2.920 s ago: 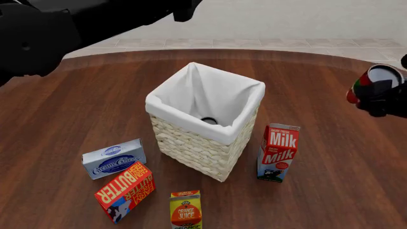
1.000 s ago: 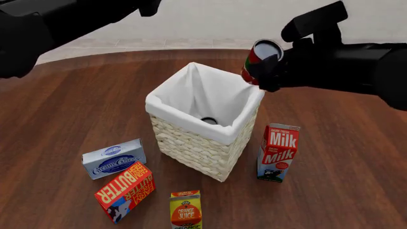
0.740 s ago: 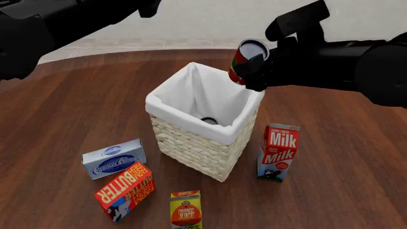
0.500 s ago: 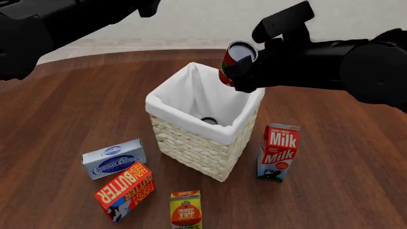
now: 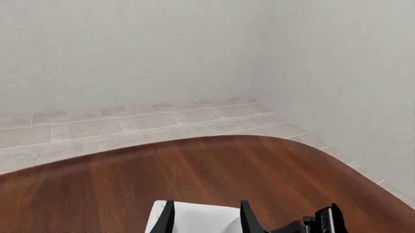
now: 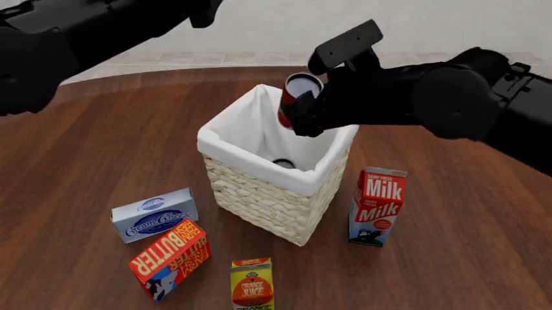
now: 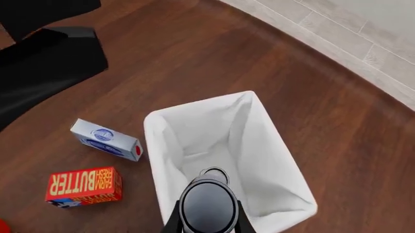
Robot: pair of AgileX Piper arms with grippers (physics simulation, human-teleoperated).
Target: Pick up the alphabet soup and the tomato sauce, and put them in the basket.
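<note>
My right gripper (image 6: 304, 115) is shut on the tomato sauce (image 6: 294, 103), a red, white and green can with a grey top, tilted over the far right part of the basket's (image 6: 258, 194) opening. The right wrist view looks down past the can's top (image 7: 207, 206) into the basket (image 7: 272, 170). A second can stands on the basket floor (image 6: 284, 163) (image 7: 213, 173). Only its grey top shows, so I cannot confirm it is the alphabet soup. My left gripper (image 5: 209, 221) is open and empty, high above the table's far side.
A milk carton (image 6: 377, 206) stands right of the basket. A cream cheese box (image 6: 154, 215), a butter box (image 6: 170, 258) and an orange juice carton (image 6: 252, 284) lie at the front left. The left arm (image 6: 77, 32) crosses the top left.
My right gripper has carried the tomato sauce leftward from the table's right edge to above the basket's opening. The left arm has shifted only slightly.
</note>
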